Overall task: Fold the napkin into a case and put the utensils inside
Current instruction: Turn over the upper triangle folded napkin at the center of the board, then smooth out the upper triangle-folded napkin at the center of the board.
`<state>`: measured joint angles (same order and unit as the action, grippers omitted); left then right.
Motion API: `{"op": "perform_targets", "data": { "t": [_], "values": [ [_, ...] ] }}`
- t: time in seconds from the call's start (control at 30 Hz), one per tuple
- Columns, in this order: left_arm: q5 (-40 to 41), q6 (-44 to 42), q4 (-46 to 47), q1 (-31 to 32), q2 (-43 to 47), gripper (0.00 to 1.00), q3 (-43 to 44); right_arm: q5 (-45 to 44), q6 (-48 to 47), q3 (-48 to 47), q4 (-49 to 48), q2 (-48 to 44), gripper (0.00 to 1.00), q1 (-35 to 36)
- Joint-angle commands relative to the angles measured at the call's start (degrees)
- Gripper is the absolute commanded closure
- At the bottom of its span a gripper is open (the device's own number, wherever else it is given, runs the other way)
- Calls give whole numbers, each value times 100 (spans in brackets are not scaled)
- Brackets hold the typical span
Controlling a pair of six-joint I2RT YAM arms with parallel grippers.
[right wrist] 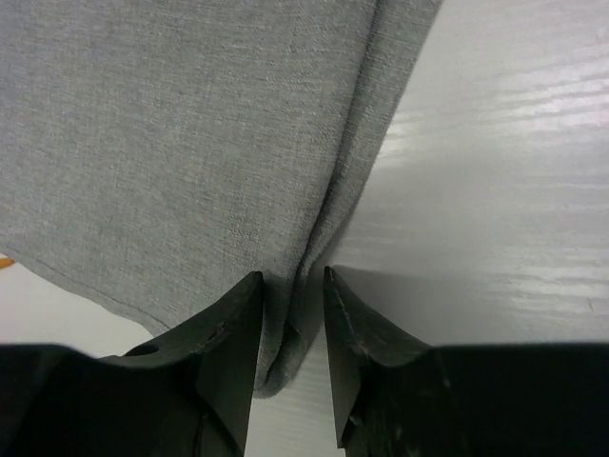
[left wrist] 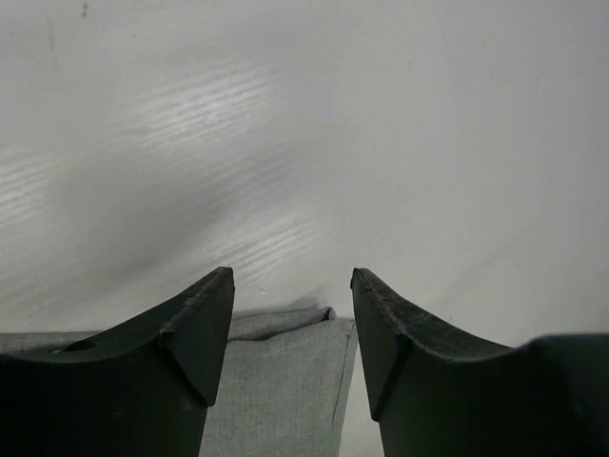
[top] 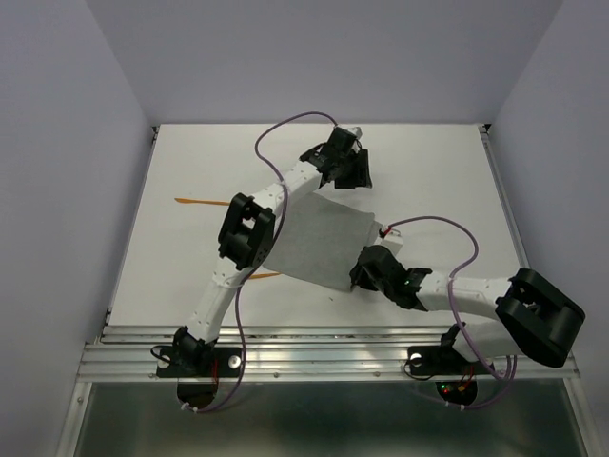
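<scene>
The grey napkin point(top: 319, 238) lies folded on the white table, doubled along its right edge. My left gripper point(top: 348, 171) hovers over its far corner, and in the left wrist view that gripper point(left wrist: 290, 278) stands open with the napkin corner point(left wrist: 285, 381) lying loose below the gap. My right gripper point(top: 366, 273) is at the near right corner. In the right wrist view this gripper point(right wrist: 292, 276) is narrowly open, with the napkin's folded edge point(right wrist: 314, 257) lying between the jaws on the table. One orange utensil point(top: 202, 202) lies left of the napkin. Another utensil point(top: 265, 276) pokes out under my left arm.
The left arm point(top: 245, 233) crosses over the napkin's left side. Purple cables loop above both arms. The table's raised rim point(top: 133, 228) runs along the left, and a metal rail point(top: 314, 347) runs along the near edge.
</scene>
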<state>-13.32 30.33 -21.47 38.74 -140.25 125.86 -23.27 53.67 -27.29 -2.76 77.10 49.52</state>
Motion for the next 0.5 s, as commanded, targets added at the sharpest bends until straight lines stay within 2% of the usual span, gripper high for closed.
{"op": "perform_targets", "data": {
  "t": [0.0,0.1,0.27,0.37,0.4,0.47],
  "values": [
    [66,-264,302,-42,366,36,421,103,12,250,715,-379,59,-65],
    [215,-422,135,-51,603,37,439,51,-146,250,1023,-878,57,-319],
    [225,-536,82,-270,1016,44,255,199,-698,-48,1445,-1548,55,-899],
    [120,-598,-40,-455,947,57,211,480,-963,-373,1524,-1418,55,-1425],
    [32,-650,-189,-577,885,68,237,698,-1129,-600,1525,-1339,55,-1540],
    [5,-686,-330,-683,771,76,220,867,-1297,-856,1525,-989,56,-1742]
  ]
}}
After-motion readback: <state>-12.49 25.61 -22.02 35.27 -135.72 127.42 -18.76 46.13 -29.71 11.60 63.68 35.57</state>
